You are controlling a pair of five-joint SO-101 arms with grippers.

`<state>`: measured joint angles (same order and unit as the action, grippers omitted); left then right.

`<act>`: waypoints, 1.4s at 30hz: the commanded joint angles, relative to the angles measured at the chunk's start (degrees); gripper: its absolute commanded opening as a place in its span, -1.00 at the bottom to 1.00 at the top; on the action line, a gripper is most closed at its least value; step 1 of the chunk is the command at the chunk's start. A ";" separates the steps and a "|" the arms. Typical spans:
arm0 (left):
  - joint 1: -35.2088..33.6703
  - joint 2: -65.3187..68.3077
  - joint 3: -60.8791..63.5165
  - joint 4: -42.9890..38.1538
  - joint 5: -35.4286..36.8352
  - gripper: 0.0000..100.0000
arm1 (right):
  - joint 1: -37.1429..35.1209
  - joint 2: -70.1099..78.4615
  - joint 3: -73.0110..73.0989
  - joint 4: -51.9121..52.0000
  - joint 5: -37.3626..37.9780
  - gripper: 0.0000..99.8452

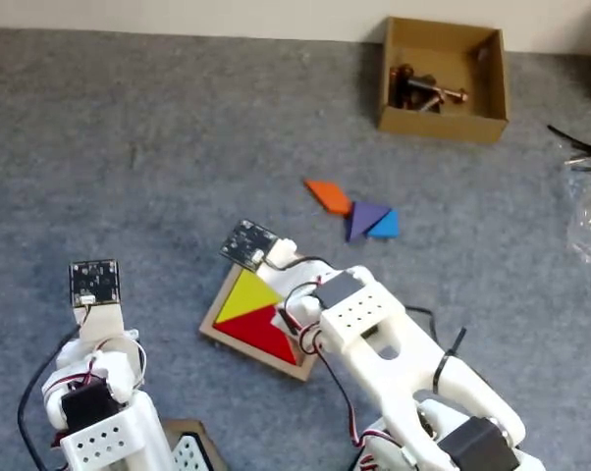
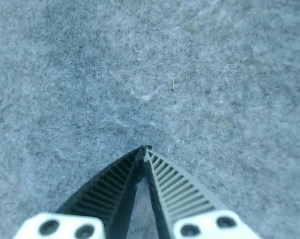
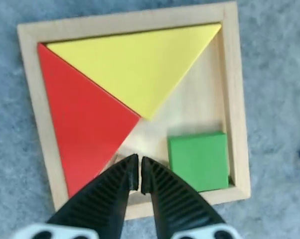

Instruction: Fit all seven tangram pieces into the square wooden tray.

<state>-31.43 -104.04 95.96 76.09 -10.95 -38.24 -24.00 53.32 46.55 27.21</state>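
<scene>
My right gripper (image 3: pixel 139 169), tips together and empty, hangs over bare wood in the tray (image 3: pixel 237 99). The green square (image 3: pixel 199 160) is just beside it, with the red triangle (image 3: pixel 82 129) and yellow triangle (image 3: pixel 140 64) seated beyond. Past the rim on the green square's side lie the blue piece (image 1: pixel 385 226), the purple piece (image 1: pixel 364 218), then the orange piece (image 1: pixel 328 194), whose long axis points at purple. This arm is the nearer one. My left gripper (image 2: pixel 145 149), closed, is over carpet (image 2: pixel 140 59). No readable print.

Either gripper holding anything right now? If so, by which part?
Nothing held. Left gripper is shut, empty, over carpet; right gripper is shut, empty, over the tray, beside the green square.
</scene>
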 commanded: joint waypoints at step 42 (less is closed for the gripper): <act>0.84 -0.31 1.19 0.53 0.53 -0.99 | 1.36 5.41 0.31 1.19 0.18 -0.99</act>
<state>-31.43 -104.04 95.96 76.09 -10.95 -37.19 -16.00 53.32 45.49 27.12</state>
